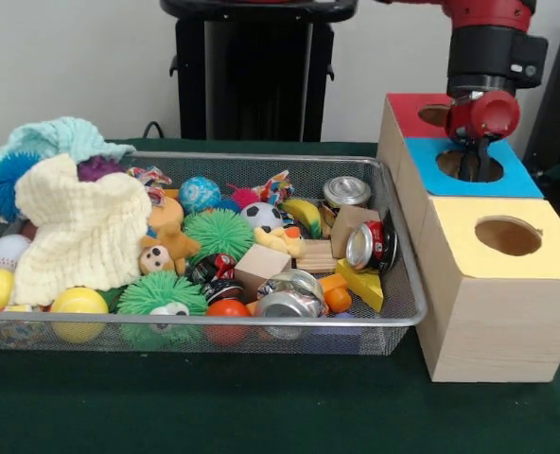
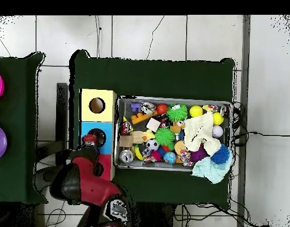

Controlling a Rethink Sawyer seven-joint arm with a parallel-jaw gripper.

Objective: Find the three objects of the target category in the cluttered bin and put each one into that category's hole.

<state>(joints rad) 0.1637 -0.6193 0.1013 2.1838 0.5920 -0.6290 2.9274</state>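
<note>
Red and black, the Sawyer arm comes down over the wooden sorting box, and its gripper hangs right at the hole in the blue panel — the middle of three panels, with a red panel beyond it and a yellow panel nearer the camera, each with a round hole. The dark fingertips reach into the mouth of the blue hole; whether they are spread or pinched together, I cannot tell, and nothing shows between them.

Just beside the box stands the wire mesh bin, packed full. Crushed drink cans lie at its box end — a silver can at the back, a red can on its side, another silver can near the front rim. Around them sit a soccer ball, green spiky balls, a wooden block, a cheese wedge, yellow balls, a baseball and a cream cloth.
</note>
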